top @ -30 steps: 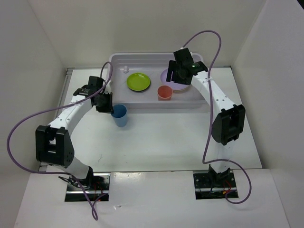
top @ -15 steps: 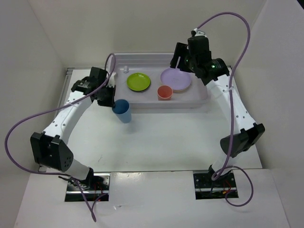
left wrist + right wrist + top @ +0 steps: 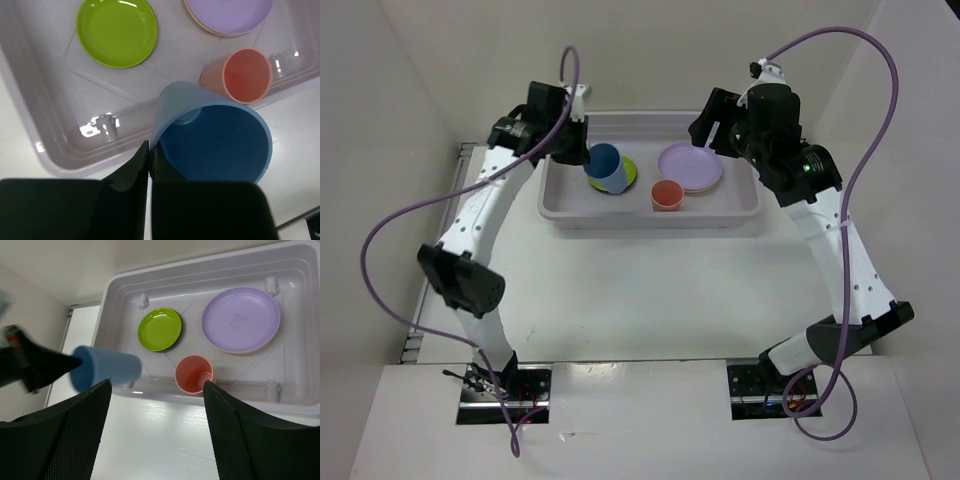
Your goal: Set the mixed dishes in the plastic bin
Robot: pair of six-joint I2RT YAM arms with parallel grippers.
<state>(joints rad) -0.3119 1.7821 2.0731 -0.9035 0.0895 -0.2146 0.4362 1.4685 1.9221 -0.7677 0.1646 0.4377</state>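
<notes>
- Carriage of the blue cup point(image 3: 607, 167) into the plastic bin point(image 3: 650, 218) is, by my reading, the step in hand.
- Top external view:
  - The left end effector point(image 3: 582, 160) is clamped on the cup and holds it tilted above the bin's left part, over the lime-green plate point(image 3: 631, 172).
  - The left arm reaches far forward along the left side of the desk point(image 3: 650, 290), elbow raised and wrist turned inward.
  - The right arm stretches tall, with the right end effector point(image 3: 712, 125) above the bin's far right corner.
  - The lavender plate point(image 3: 690, 166) and the coral-pink cup point(image 3: 667, 194) lie inside the bin.
- Left wrist view:
  - The fingers point(image 3: 140, 165) are nearly together, pinching the cup's thin wall at the rim.
  - The cup's mouth faces the camera, and the cup hangs clear of the bin floor.
  - Recommendation: lower the cup onto bare floor between the green plate and the coral-pink cup, level the base, then release. A wall pinch may let the cup swing or topple.
- Right wrist view:
  - The jaws stand wide with nothing between them, and the camera looks down into the bin.
  - A dark rim point(image 3: 173, 341) shows beneath the green plate, possibly the black dish.
</notes>
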